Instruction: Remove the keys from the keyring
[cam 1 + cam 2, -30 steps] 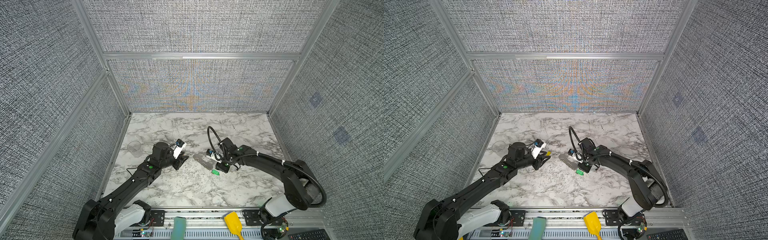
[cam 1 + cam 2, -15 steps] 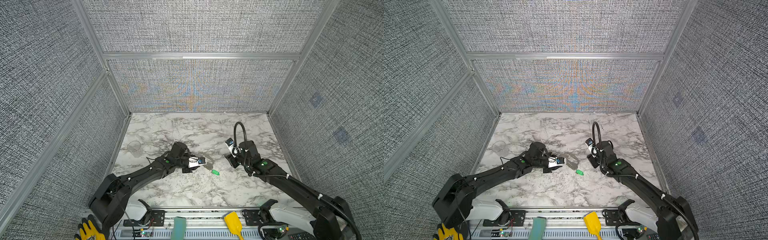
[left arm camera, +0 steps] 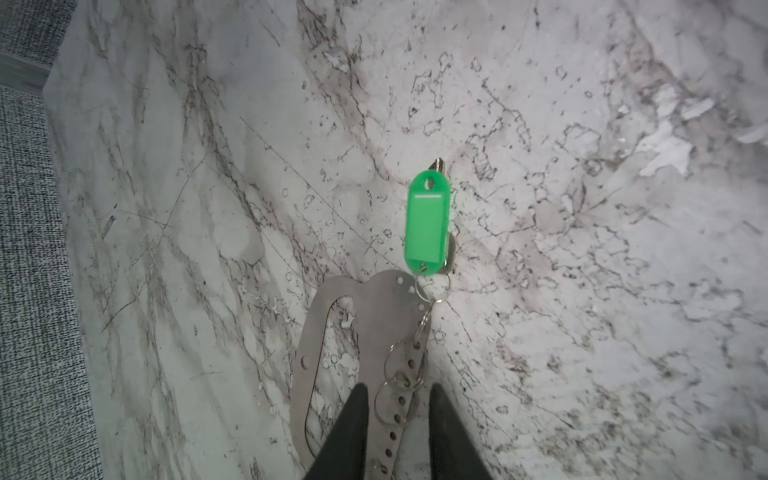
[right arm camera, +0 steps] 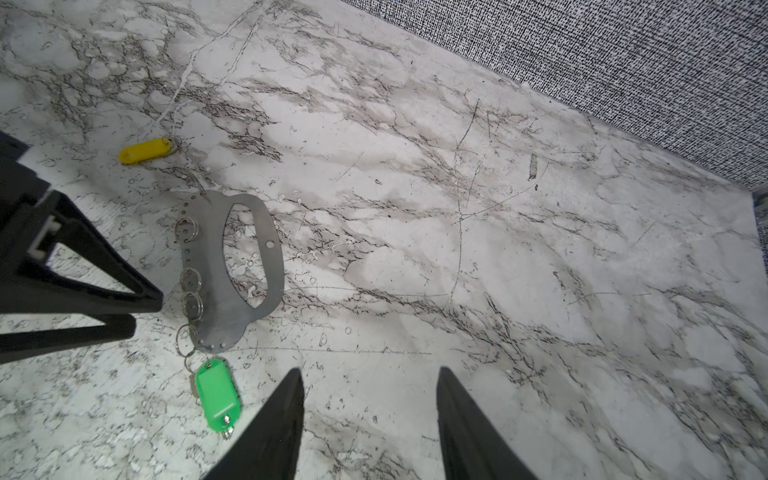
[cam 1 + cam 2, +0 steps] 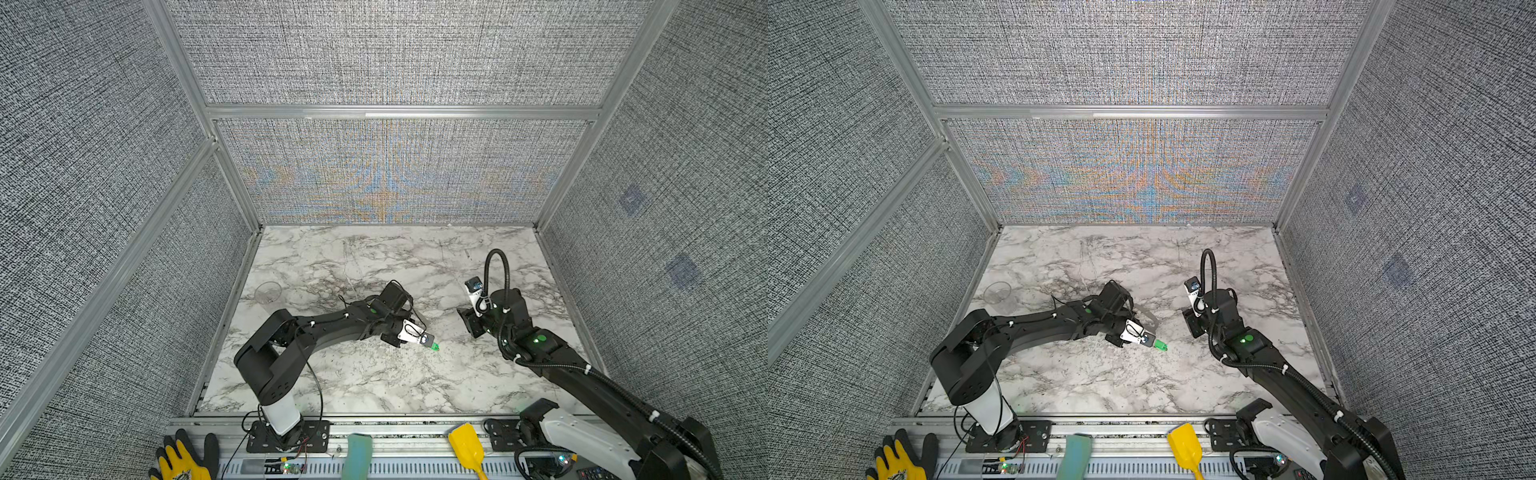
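Keyring lies between left tool's parted tips; right tool, likewise spread, hovers nearby.

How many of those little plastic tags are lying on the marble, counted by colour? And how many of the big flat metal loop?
green tag: 1, joined by small rings to the keyring
yellow tag: 1, lying loose, apart from the keyring
grey metal keyring: 1
Total: 3
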Action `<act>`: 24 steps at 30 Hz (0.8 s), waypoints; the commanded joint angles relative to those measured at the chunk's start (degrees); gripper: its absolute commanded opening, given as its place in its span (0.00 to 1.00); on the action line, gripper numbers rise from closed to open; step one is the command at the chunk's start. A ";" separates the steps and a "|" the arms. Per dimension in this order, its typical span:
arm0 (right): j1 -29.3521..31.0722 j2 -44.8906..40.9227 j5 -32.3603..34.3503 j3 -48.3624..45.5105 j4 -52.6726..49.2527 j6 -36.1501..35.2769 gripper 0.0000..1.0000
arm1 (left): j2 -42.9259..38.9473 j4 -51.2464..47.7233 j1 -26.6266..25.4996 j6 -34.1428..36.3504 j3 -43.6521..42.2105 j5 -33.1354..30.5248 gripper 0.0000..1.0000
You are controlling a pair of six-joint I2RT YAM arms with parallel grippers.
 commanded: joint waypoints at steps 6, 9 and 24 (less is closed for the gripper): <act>-0.19 1.32 -1.13 -0.48 0.43 -2.24 0.52 | 3.67 -3.36 -1.28 2.34 2.48 -1.20 0.25; -0.26 1.66 -1.48 -0.69 0.69 -2.37 0.52 | 4.82 -3.11 -1.65 2.01 3.34 -2.22 0.22; -0.21 2.11 -3.06 -1.30 0.85 -2.52 0.45 | 6.42 -2.06 -2.46 1.20 3.79 -2.93 0.19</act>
